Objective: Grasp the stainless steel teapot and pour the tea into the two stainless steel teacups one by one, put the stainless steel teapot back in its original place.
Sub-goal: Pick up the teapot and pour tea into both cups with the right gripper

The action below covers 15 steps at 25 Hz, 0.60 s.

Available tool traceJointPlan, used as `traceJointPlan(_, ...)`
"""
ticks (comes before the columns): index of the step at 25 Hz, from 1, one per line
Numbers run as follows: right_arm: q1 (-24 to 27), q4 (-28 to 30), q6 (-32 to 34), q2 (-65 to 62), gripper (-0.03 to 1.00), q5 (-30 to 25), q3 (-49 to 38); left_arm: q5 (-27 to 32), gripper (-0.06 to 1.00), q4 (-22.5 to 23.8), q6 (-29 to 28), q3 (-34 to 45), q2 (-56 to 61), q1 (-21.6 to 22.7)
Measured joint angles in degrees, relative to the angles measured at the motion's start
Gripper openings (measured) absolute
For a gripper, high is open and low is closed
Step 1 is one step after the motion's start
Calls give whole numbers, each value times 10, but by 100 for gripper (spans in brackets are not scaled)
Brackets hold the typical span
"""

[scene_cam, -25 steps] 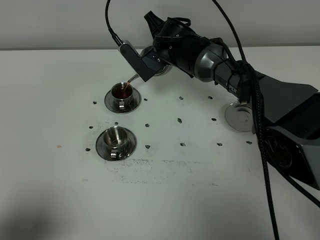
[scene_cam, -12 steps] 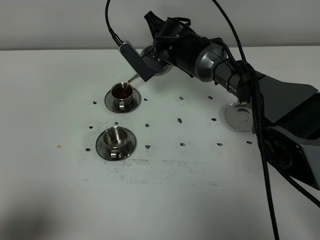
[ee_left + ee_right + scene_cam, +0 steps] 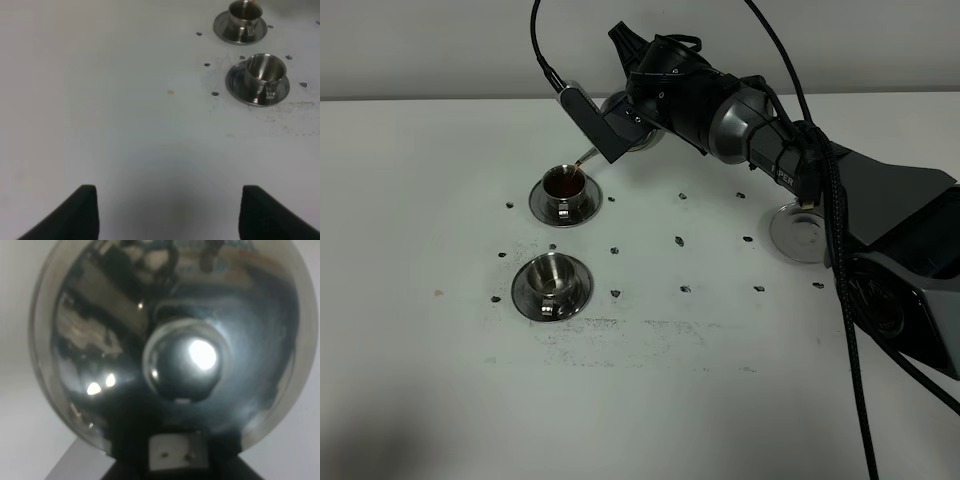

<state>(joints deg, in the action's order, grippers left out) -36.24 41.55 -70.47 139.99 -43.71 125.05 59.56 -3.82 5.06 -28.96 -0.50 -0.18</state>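
My right gripper (image 3: 618, 128) is shut on the stainless steel teapot (image 3: 642, 140) and holds it tilted over the far teacup (image 3: 563, 186). A thin stream runs from the spout (image 3: 586, 157) into the dark tea (image 3: 563, 183) in that cup. The near teacup (image 3: 552, 273) stands on its saucer and looks empty. The round steel coaster (image 3: 798, 233) lies bare at the right. In the right wrist view the teapot's lid and knob (image 3: 184, 361) fill the frame. My left gripper (image 3: 170, 220) is open and empty, well short of both teacups (image 3: 265, 70).
The white table (image 3: 700, 380) carries small dark marks around the cups and some dark speckles in front of the near saucer (image 3: 582, 290). The right arm (image 3: 820, 190) and its cables stretch across the back right of the table.
The tea in the far cup stands slightly higher. The right arm and the teapot have hardly moved.
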Motion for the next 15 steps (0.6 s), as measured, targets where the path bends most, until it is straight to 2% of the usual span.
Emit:
traceJointPlan(5,0,-10,0,0,20,-2,0,0,58,0,0,0,0,0)
traceJointPlan(12,6,-77,0,0,20,-30,0,0,58,0,0,0,0,0)
traceJointPlan(15,11,-89,3,0,20,-41,0,0,58,0,0,0,0,0)
